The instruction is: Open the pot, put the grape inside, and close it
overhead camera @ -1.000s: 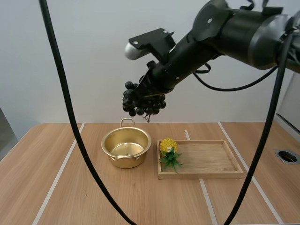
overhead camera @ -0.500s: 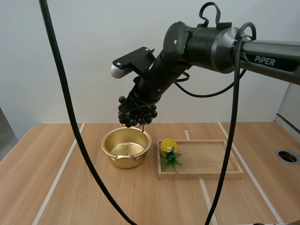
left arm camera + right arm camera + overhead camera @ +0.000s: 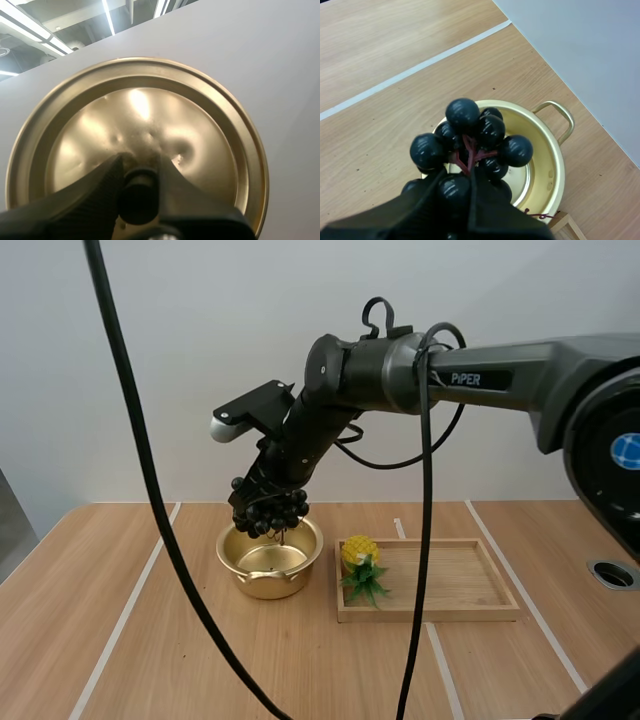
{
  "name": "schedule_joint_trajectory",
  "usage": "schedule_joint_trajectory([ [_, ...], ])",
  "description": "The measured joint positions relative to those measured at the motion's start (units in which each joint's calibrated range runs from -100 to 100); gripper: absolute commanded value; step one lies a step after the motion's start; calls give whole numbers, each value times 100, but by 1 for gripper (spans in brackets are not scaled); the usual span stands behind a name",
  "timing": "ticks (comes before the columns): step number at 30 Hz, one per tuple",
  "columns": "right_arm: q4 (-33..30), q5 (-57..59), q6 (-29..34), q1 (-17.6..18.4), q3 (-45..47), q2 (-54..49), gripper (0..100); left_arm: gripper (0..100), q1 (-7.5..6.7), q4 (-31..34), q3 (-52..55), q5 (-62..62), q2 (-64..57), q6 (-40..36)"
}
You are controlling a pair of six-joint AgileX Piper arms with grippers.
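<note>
High view: grapes [image 3: 264,514] in right gripper [image 3: 270,492] above empty pot [image 3: 268,586]; lid [image 3: 150,115] in left gripper [image 3: 139,172]

Pale wall [image 3: 200,340] behind a light wooden table [image 3: 300,660]

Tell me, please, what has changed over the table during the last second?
The right gripper, shut on the grapes, moved down and left, from high above the table to just over the open pot. The pot, the tray and the pineapple stayed where they were.
</note>
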Motion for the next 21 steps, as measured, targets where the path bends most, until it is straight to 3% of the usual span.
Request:
schedule_joint_trajectory([
  [21,-303,-920,0,0,0,1012,0,0,0,0,0,0,0,10],
])
